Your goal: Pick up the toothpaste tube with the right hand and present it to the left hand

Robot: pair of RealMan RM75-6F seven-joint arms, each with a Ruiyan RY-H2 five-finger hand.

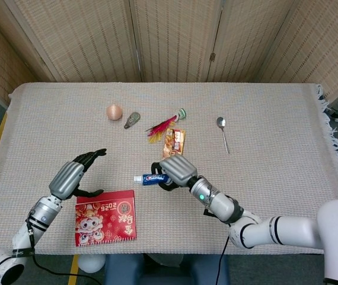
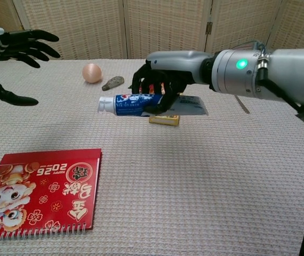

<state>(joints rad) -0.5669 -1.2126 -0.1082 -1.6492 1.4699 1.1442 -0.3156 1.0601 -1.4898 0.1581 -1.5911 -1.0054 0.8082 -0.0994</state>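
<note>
The tube (image 2: 141, 104) is held in the right hand (image 1: 178, 169), cap leftward; the left hand (image 1: 74, 177) is spread, well apart. A missed handover is risked by that gap.

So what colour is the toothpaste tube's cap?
White cap on the toothpaste tube, clearest in chest view.
</note>
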